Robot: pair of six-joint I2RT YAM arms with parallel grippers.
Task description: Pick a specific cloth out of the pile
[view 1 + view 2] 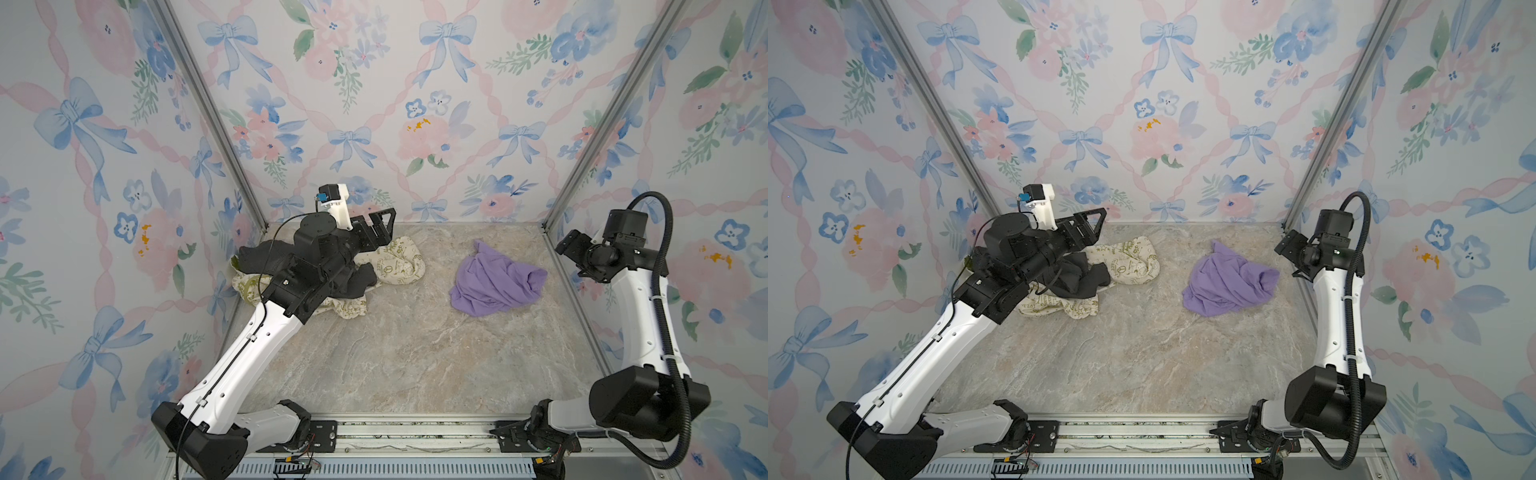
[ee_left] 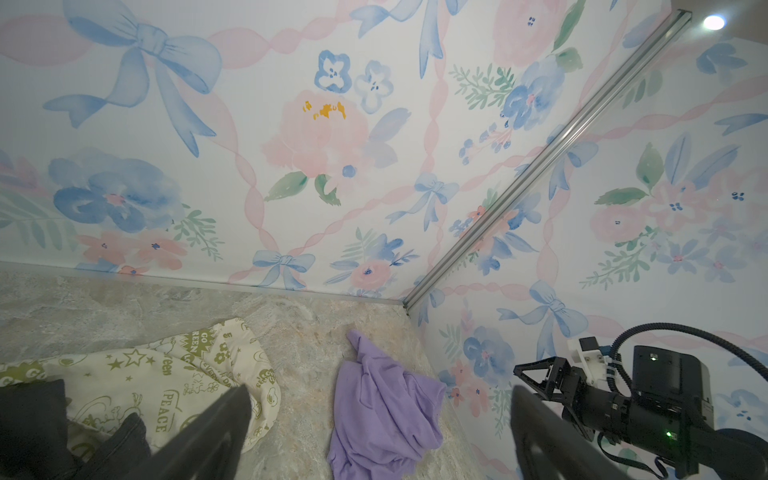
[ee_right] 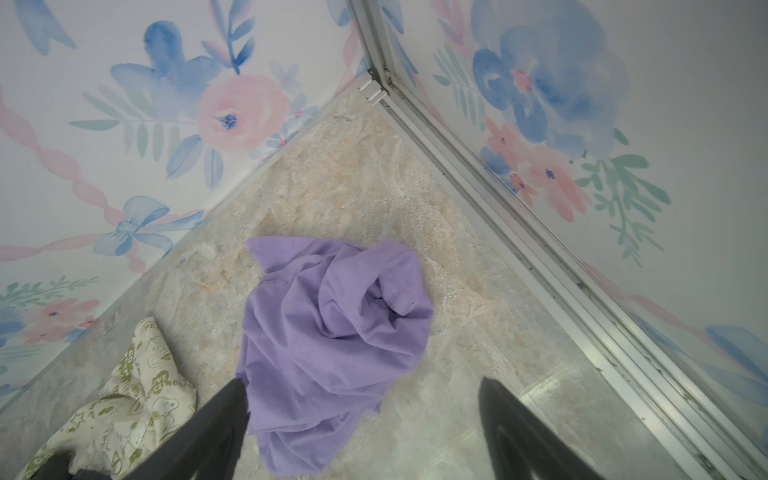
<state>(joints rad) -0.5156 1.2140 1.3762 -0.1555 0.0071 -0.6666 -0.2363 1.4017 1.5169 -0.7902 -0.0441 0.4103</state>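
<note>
The cloth is soft matt fabric — the tabletop smooth, stone-patterned, faintly glossy.

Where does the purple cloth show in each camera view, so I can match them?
Top view: the purple cloth on the floor, right of centre.
Top view: the cloth, also right of centre.
Left wrist: cloth on the floor, near the cream printed fabric.
Right wrist: cloth in the middle of the picture.
Shared landmark: that cream printed fabric, seen in all four.
</note>
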